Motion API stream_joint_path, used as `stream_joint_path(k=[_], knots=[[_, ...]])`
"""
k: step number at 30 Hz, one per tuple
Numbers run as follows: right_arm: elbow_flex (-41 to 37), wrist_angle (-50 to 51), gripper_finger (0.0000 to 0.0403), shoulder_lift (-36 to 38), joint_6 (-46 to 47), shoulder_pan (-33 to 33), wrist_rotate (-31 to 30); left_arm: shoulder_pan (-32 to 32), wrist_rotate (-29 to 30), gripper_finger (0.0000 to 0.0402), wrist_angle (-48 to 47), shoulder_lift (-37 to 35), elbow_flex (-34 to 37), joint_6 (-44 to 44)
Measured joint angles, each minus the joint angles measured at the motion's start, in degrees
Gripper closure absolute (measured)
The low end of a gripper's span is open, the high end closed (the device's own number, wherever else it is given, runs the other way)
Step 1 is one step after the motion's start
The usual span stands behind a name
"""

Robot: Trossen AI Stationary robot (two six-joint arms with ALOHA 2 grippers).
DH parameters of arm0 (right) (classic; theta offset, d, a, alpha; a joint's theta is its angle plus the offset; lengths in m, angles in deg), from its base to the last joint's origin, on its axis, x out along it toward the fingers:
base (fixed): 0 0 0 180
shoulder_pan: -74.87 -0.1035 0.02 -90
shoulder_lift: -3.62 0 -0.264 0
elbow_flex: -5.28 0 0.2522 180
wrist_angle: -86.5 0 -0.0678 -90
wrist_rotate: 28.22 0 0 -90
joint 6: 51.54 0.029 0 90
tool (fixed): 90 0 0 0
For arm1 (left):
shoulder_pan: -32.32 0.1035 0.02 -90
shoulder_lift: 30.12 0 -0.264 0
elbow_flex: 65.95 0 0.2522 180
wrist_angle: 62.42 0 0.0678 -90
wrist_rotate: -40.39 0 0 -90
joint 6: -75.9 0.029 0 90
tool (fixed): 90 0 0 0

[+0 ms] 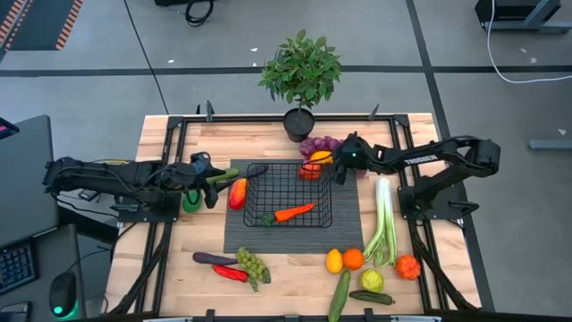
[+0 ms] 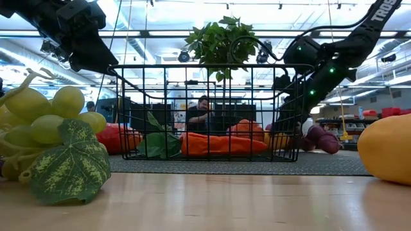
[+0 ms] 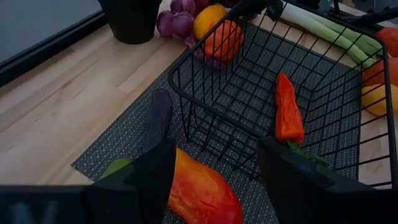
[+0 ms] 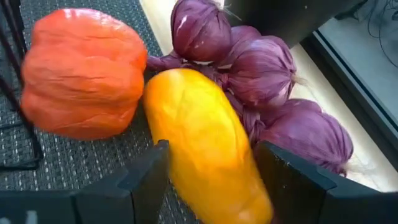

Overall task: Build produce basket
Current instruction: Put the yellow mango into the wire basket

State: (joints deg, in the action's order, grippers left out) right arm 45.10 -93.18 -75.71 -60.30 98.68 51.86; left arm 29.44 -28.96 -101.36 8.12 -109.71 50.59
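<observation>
Basket (image 1: 299, 199) is sitting on the dark ribbed mat (image 1: 295, 240) mid-table, serving as landmark. Left gripper (image 1: 217, 190) is hovering just outside the basket's left wall, fingers spread with a red-orange pepper (image 1: 237, 193) lying below them on the mat. Right gripper (image 1: 342, 166) is reaching at the basket's far right corner, fingers apart around a yellow pepper (image 4: 202, 146), which is lying just outside the wire beside an orange pepper (image 4: 81, 71); grip or mere straddle, cannot tell. Red onions (image 1: 320, 145) are bunching just beyond that corner, touching the yellow pepper. Inside the basket only a carrot (image 1: 290, 213) is lying, near the front wall. A leek (image 1: 384, 224) is lying right of the basket, off the mat. In front of the basket, oranges (image 1: 353, 258), a lemon (image 1: 333, 260), cucumbers (image 1: 340, 293), green grapes (image 1: 254, 266) and an eggplant (image 1: 213, 258) are waiting on the wood. A potted plant (image 1: 300, 85) is standing behind the basket. A green item under the left gripper is mostly hidden, hard to name.
</observation>
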Motion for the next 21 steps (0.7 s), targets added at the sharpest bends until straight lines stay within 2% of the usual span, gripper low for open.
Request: stream_joint_path(k=[14, 21], knots=[[0.28, -3.77, 0.0157, -5.83, -1.44, -0.02, -0.22, 0.0, 0.01, 0.017, 0.57, 0.0, 0.0, 0.46], [0.16, -3.76, 0.018, -5.64, -1.31, 0.2, -1.17, 0.0, 0.01, 0.017, 0.54, -0.02, 0.0, 0.49]])
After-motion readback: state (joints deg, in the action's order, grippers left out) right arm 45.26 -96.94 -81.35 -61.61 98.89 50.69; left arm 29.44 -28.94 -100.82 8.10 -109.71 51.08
